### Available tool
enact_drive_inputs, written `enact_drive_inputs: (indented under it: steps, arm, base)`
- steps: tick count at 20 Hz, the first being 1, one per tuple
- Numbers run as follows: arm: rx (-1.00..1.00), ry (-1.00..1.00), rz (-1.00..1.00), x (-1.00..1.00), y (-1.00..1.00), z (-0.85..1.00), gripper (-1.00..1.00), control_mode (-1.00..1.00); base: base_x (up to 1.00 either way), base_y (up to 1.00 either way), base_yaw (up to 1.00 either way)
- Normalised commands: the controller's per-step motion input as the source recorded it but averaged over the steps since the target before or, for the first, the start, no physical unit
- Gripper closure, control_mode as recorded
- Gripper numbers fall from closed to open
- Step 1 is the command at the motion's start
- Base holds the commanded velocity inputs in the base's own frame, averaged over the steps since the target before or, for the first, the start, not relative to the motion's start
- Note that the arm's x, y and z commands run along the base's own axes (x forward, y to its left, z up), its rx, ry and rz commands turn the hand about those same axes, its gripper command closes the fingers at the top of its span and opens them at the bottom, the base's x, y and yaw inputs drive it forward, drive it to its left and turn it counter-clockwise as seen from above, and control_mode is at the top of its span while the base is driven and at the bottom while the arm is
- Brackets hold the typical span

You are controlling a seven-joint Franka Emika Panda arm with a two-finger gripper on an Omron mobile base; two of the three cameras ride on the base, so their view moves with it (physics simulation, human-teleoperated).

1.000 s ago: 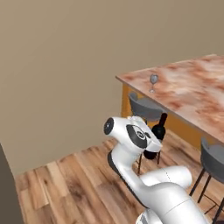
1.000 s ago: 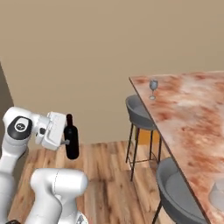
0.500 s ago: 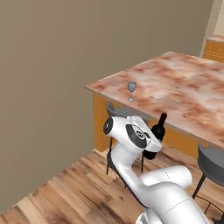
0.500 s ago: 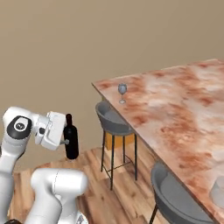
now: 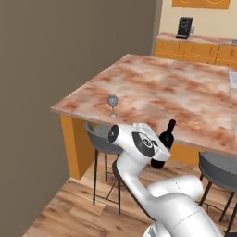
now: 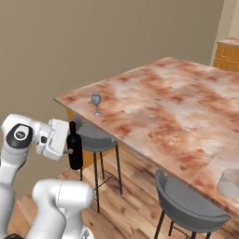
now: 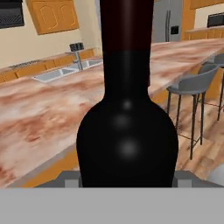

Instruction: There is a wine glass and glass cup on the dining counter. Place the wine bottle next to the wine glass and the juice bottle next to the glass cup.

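My gripper (image 6: 70, 150) is shut on the slim black wine bottle (image 6: 73, 147), held upright in the air off the corner of the dining counter (image 6: 177, 93). From the left base view the wine bottle (image 5: 164, 143) shows in front of the counter's front edge (image 5: 139, 134), held in the gripper (image 5: 156, 150). The hand view has the wine bottle (image 7: 127, 131) close up, with the counter (image 7: 43, 113) and its sink (image 7: 57, 74) behind. The small stemmed wine glass (image 5: 112, 105) (image 6: 96, 102) stands near the counter's corner. A pale glass cup (image 6: 231, 183) sits far right. The juice bottle is out of view.
Grey bar stools (image 5: 99, 134) (image 5: 220, 164) (image 6: 186, 200) stand along the counter's front side over the wood floor. A brown wall (image 5: 55, 55) rises on the left. Orange cabinets (image 5: 199, 46) with a dark machine (image 5: 185, 27) line the far wall.
The whole scene has shifted as the base drives: the counter and wine glass now sit closer and lower in both base views. The bottle stays in the shut gripper.
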Motion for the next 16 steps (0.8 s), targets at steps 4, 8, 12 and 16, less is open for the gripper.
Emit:
enact_drive_inputs:
  steps: [4, 8, 12, 16]
  arm:
    - [0.00, 0.00, 0.00, 0.00, 0.00, 0.00, 1.00, 1.00]
    - [0.00, 0.00, 0.00, 0.00, 0.00, 0.00, 1.00, 1.00]
    - [0.00, 0.00, 0.00, 0.00, 0.00, 0.00, 1.00, 1.00]
    - [0.00, 0.00, 0.00, 0.00, 0.00, 0.00, 1.00, 1.00]
  base:
    - [0.49, 0.13, -0.58]
    - [0.72, 0.15, -0.35]
    - [0.75, 0.17, -0.30]
    - [0.67, 0.25, -0.33]
